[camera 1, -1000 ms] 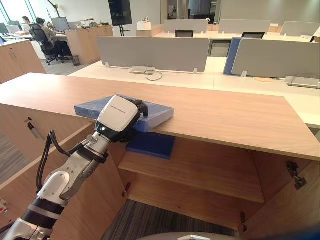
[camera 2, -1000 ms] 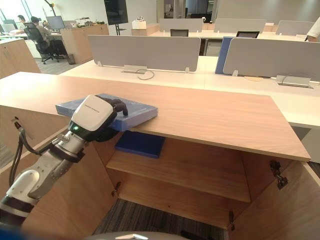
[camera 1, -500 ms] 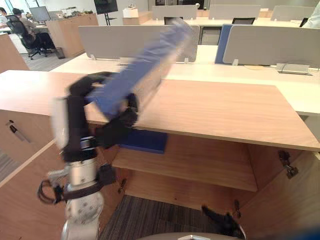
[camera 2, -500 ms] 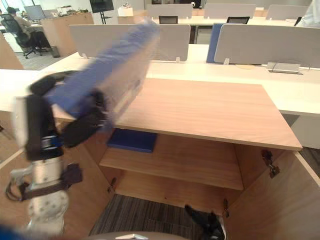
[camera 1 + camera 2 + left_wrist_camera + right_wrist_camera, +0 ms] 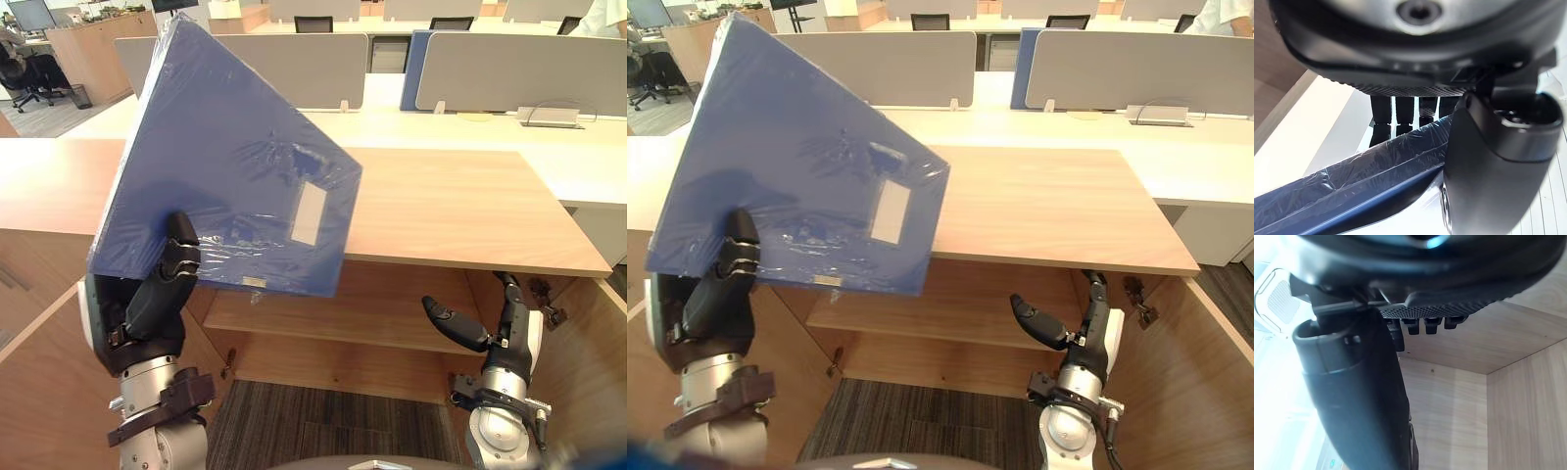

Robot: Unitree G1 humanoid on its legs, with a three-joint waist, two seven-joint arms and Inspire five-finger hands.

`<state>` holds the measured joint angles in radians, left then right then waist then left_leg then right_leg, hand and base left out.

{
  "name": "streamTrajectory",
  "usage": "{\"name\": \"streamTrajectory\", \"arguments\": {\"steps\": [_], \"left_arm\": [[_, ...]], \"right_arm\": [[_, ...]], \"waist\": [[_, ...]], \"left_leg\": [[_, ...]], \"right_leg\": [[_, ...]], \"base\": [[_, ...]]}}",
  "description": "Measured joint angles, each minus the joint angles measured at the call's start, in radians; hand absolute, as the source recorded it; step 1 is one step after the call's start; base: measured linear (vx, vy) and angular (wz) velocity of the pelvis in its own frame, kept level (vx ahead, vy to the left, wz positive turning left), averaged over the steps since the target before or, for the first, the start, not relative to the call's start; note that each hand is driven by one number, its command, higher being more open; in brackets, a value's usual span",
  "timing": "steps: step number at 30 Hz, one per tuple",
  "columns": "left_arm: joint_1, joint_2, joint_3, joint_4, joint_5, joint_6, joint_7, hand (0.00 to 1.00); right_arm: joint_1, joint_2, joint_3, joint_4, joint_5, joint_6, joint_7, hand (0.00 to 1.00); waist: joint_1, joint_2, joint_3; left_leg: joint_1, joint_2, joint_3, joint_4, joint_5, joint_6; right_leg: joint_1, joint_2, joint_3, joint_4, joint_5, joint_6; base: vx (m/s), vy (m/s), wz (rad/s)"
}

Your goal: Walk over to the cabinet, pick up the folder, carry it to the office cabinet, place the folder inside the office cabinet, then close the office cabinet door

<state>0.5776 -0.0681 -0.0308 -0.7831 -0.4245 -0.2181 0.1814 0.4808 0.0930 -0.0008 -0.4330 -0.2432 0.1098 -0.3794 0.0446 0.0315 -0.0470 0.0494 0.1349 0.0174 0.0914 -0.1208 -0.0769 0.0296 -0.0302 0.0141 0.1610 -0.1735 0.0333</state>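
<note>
Folder (image 5: 225, 166): blue, film-wrapped; held aloft and tilted, one corner high, in front of the cabinet (image 5: 460, 211) top.

Left hand (image 5: 147, 304): clamped on the folder's lower corner, thumb on the near face, fingers behind.

Right hand (image 5: 505, 328): low before the open cabinet, fingers loose, holding nothing.

Shelf (image 5: 392, 328): wood, under the top; door (image 5: 588, 372) swung wide.

Handling: a one-corner grip on slick film may slip. Bring the folder level, lower it below the top and feed a long edge in first. The right hand could steady the free edge.
</note>
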Motion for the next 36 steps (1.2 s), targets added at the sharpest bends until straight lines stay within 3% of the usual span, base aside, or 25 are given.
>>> {"name": "streamTrajectory", "arguments": {"steps": [2, 10, 13, 15, 17, 20, 25, 33, 36], "left_arm": [[0.0, 0.001, -0.041, 0.0, -0.053, 0.0, -0.005, 0.0], [-0.001, 0.027, -0.124, 0.023, -0.095, 0.001, -0.058, 0.0], [-0.003, 0.026, -0.137, 0.055, -0.095, 0.006, -0.058, 0.0], [-0.002, 0.026, -0.142, 0.07, -0.095, 0.012, -0.057, 0.0], [-0.004, 0.026, -0.14, 0.07, -0.095, 0.012, -0.057, 0.0], [-0.005, 0.024, -0.133, 0.07, -0.096, 0.012, -0.057, 0.0], [-0.006, 0.024, -0.082, 0.07, -0.114, 0.012, -0.058, 0.0], [-0.027, 0.024, -0.08, 0.069, -0.123, 0.059, -0.058, 0.0], [-0.034, 0.024, -0.078, 0.069, -0.124, 0.067, -0.058, 0.0]], "right_arm": [[0.012, -0.01, 0.092, -0.009, 0.001, 0.006, -0.004, 1.0], [0.011, -0.03, 0.181, -0.003, 0.063, 0.007, -0.01, 1.0], [0.009, -0.088, 0.267, 0.054, 0.181, -0.064, 0.037, 1.0], [-0.007, -0.117, 0.348, 0.158, 0.242, -0.135, 0.155, 1.0], [-0.024, -0.111, 0.374, 0.243, 0.269, -0.143, 0.205, 1.0], [-0.03, -0.075, 0.37, 0.434, 0.297, -0.131, 0.256, 1.0], [-0.002, -0.049, 0.272, 0.635, 0.407, -0.089, 0.266, 1.0], [0.098, -0.054, 0.169, 0.64, 0.679, -0.084, 0.264, 1.0], [0.185, -0.049, 0.167, 0.478, 0.674, -0.066, 0.259, 1.0]], "waist": [[-0.004, 0.013, -0.008], [-0.017, 0.031, -0.026], [-0.022, 0.026, -0.038], [-0.018, 0.012, -0.056], [-0.013, 0.003, -0.067], [0.012, -0.006, -0.069], [0.01, -0.012, -0.066], [-0.002, -0.011, -0.059], [-0.007, -0.003, -0.04]], "left_leg": [[0.0, 0.002, 0.0, 0.001, 0.0, 0.0], [-0.002, 0.002, -0.002, 0.003, 0.0, 0.001], [0.001, 0.003, -0.005, 0.008, 0.0, 0.001], [-0.001, 0.004, -0.016, 0.009, 0.001, 0.001], [-0.004, 0.004, -0.029, 0.008, 0.001, 0.001], [-0.004, -0.001, -0.045, 0.007, 0.001, 0.002], [-0.015, -0.005, -0.053, 0.011, 0.001, 0.003], [0.008, 0.008, -0.008, 0.005, -0.002, 0.003], [0.031, 0.017, 0.041, 0.006, -0.018, 0.002]], "right_leg": [[-0.002, 0.003, 0.007, 0.0, 0.0, 0.0], [-0.002, 0.005, 0.013, 0.004, -0.001, 0.003], [0.004, 0.004, 0.012, 0.004, -0.002, 0.004], [0.009, 0.006, 0.001, 0.003, -0.002, 0.004], [0.011, 0.005, -0.012, 0.001, -0.002, 0.004], [0.019, 0.005, -0.027, 0.001, -0.003, 0.005], [0.016, 0.002, -0.035, 0.001, -0.002, 0.007], [0.007, 0.014, 0.003, 0.001, -0.001, 0.005], [-0.002, 0.025, 0.048, 0.012, -0.002, 0.003]], "base": [[0.0, -0.009, -0.07], [-0.03, 0.003, -0.02], [-0.06, 0.003, 0.02], [-0.07, -0.01, 0.13], [-0.07, -0.011, 0.18], [-0.08, -0.005, 0.17], [-0.06, 0.002, 0.06], [0.0, 0.0, -0.16], [-0.02, 0.021, -0.4]]}}
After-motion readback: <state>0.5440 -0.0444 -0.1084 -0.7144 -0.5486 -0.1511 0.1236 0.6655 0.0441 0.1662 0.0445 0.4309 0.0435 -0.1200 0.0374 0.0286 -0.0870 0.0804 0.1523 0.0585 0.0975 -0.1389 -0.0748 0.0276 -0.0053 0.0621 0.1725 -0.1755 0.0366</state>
